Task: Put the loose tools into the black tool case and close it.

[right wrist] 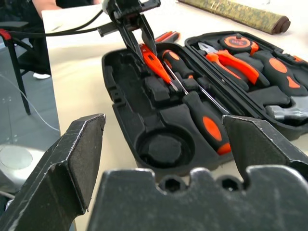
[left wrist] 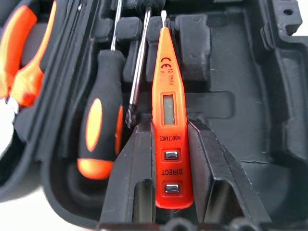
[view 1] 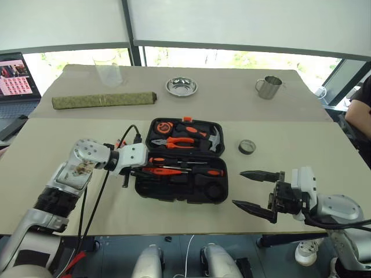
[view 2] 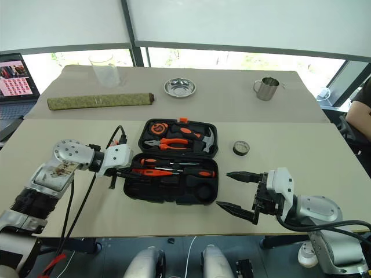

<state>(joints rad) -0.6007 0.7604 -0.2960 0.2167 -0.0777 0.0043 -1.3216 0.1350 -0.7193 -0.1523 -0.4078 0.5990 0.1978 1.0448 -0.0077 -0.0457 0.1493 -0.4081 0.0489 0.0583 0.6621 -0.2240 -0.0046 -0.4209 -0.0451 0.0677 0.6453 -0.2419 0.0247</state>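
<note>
Tester pen [left wrist: 169, 120] between left gripper [left wrist: 168, 192] fingers, over case [view 1: 217, 191].

green mat [view 1: 104, 100], steel bowl [view 1: 181, 87], mug [view 1: 268, 87]

You see silver-grey arm shells, black ribbed forearm sleeve, round perforated left wrist housing, black cables looping off it; left gripper [view 1: 141, 169], right gripper [view 1: 250, 189]: black tapered fingers.

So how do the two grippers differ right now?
The left gripper is shut on the orange tester pen, while the right gripper is open and holds nothing. The left is over the case; the right hangs beside it, off its right end. Both have two black fingers.
</note>
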